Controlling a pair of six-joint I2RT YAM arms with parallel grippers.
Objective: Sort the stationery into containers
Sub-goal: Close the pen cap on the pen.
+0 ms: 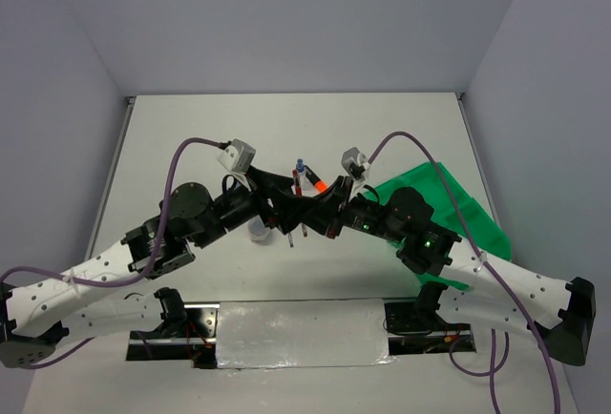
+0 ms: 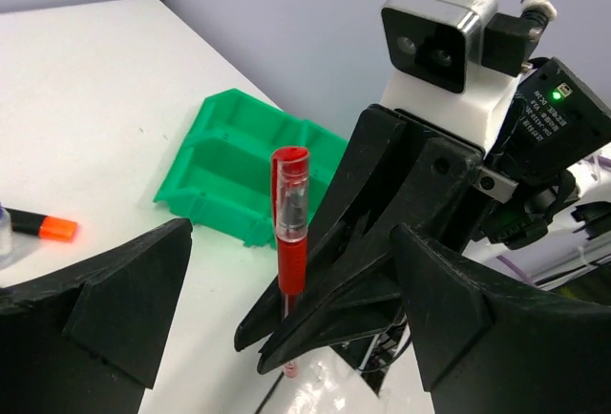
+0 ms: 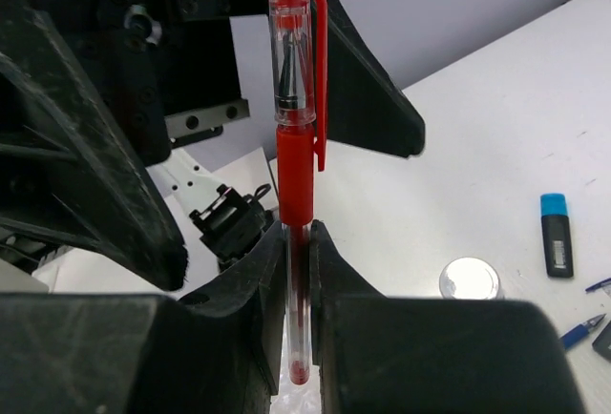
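Right gripper [image 3: 298, 242] pinches the red pen [image 3: 296, 137] upright by its clear lower barrel, cap up. Left gripper [image 2: 291, 242] stands spread wide either side of it, not touching. Green tray [image 2: 196, 180] lies beyond on the table — what compartments can be seen are empty.

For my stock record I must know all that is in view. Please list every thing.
red pen: one, red, held upright
green tray: one, bright green, on the table
orange-capped highlighter: one, black, lying on table
blue-capped highlighter: one, black, lying on table
round tub: one, greyish, near blue-capped highlighter
blue pen: one, blue, mostly cut off at view edge
left claw: one, black, open, flanking pen cap
right claw: one, black, shut on red pen
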